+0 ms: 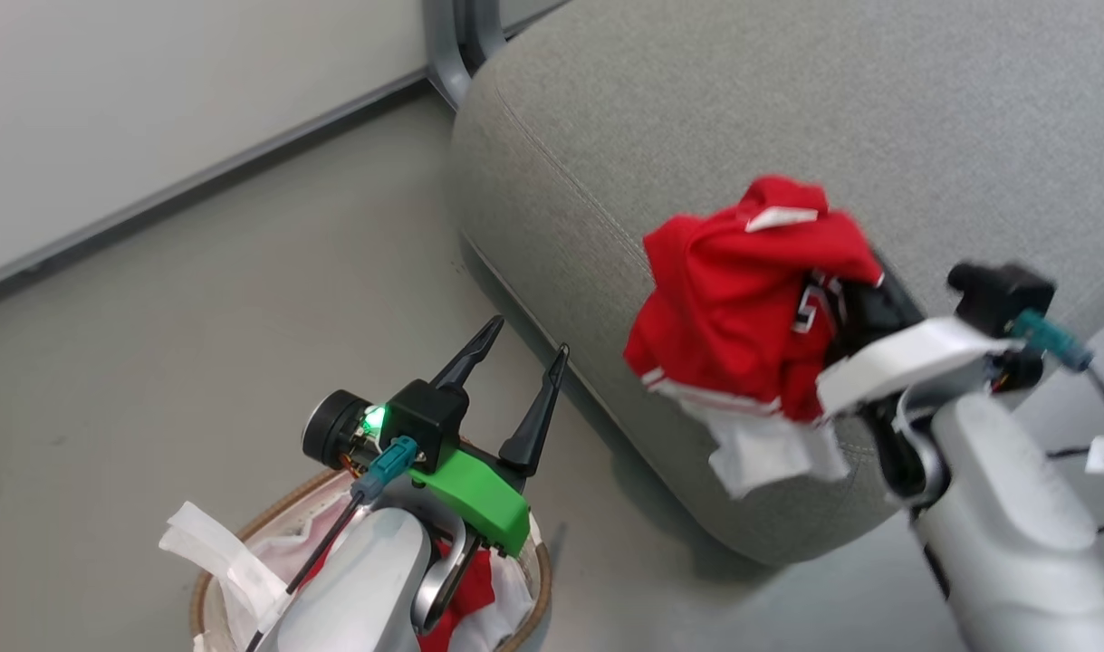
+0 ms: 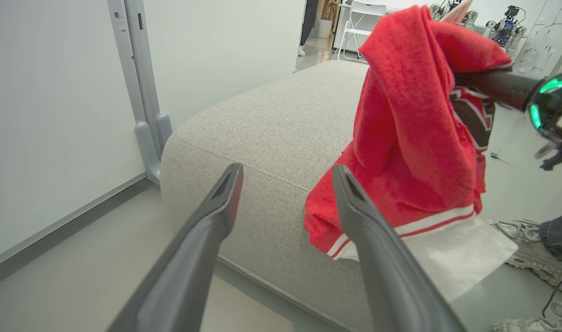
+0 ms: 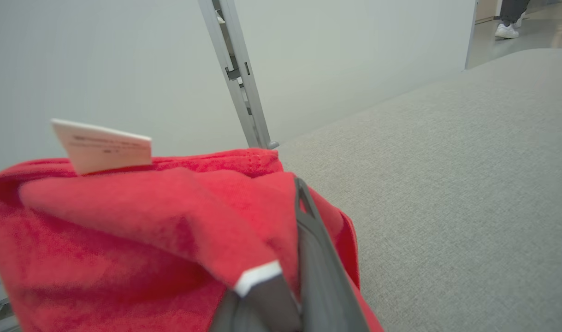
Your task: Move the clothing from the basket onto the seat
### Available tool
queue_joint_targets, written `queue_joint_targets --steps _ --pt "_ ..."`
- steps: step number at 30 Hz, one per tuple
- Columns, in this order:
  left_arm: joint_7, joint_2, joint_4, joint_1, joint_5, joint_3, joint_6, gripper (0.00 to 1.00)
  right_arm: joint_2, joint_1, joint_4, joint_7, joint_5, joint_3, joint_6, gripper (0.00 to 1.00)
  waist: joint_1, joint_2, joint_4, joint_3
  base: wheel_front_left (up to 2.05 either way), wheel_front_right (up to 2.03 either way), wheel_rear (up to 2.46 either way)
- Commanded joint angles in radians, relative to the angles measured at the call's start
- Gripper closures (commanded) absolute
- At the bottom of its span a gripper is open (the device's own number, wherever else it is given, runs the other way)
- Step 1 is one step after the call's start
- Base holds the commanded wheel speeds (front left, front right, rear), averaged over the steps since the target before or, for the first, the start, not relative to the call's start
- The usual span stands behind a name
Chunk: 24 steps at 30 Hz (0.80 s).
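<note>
Broadly, the large grey fabric-upholstered sofa seat (image 1: 787,100) takes up the upper right of the head view, its rounded corner facing the robot. At the lower left stands the oval cream basket with a brown woven rim (image 1: 262,518), with more red and white fabric (image 1: 475,589) inside its white liner. A bright red soft garment with white-striped trim (image 1: 733,299) hangs bunched in the air against the seat's front edge; whether it touches the upholstery cannot be told. The right gripper (image 3: 294,216) is clamped into this garment's folds. The left gripper (image 1: 530,335) hovers above the basket, fingers spread and holding nothing. A small white label (image 3: 103,145) sticks up from the garment's top.
</note>
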Motion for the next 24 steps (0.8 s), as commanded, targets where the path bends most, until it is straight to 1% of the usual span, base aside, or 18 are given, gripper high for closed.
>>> queue_joint_targets --steps 1,6,9,13,17,21,24 --pt "0.001 0.013 0.008 -0.013 -0.008 -0.004 -0.003 0.00 -0.017 -0.040 -0.012 -0.005 -0.008 -0.013 -0.001 1.00 0.0000 0.0059 -0.033 0.070 0.00 0.00 0.00" --pt "0.001 0.028 0.022 -0.039 -0.012 -0.024 -0.003 0.00 -0.119 -0.198 -0.026 -0.005 -0.089 -0.042 -0.001 1.00 0.0000 0.0059 0.021 0.130 0.00 0.00 0.00" --pt "0.001 0.032 0.027 -0.054 -0.014 -0.040 -0.003 0.00 -0.192 -0.307 -0.004 -0.005 -0.143 -0.069 -0.001 1.00 0.0000 0.0059 0.067 0.168 0.00 0.00 0.00" --pt "0.001 0.038 0.028 -0.075 -0.013 -0.048 -0.003 0.00 -0.256 -0.429 0.044 -0.005 -0.196 -0.097 -0.001 1.00 0.0000 0.0059 0.125 0.219 0.00 0.00 0.00" --pt "0.001 0.041 0.028 -0.094 -0.013 -0.057 -0.003 0.00 -0.288 -0.514 0.103 -0.005 -0.232 -0.126 -0.001 1.00 0.0000 0.0059 0.176 0.271 0.00 0.00 0.00" --pt "0.001 0.041 0.028 -0.111 -0.013 -0.065 -0.003 0.00 -0.288 -0.543 0.165 -0.005 -0.241 -0.187 -0.001 1.00 0.0000 0.0059 0.218 0.315 0.00 0.00 0.00" --pt "0.001 0.047 0.027 -0.121 -0.010 -0.058 -0.003 0.00 -0.281 -0.526 0.203 -0.005 -0.251 -0.226 -0.001 1.00 0.0000 0.0059 0.239 0.345 0.00 0.00 0.00"
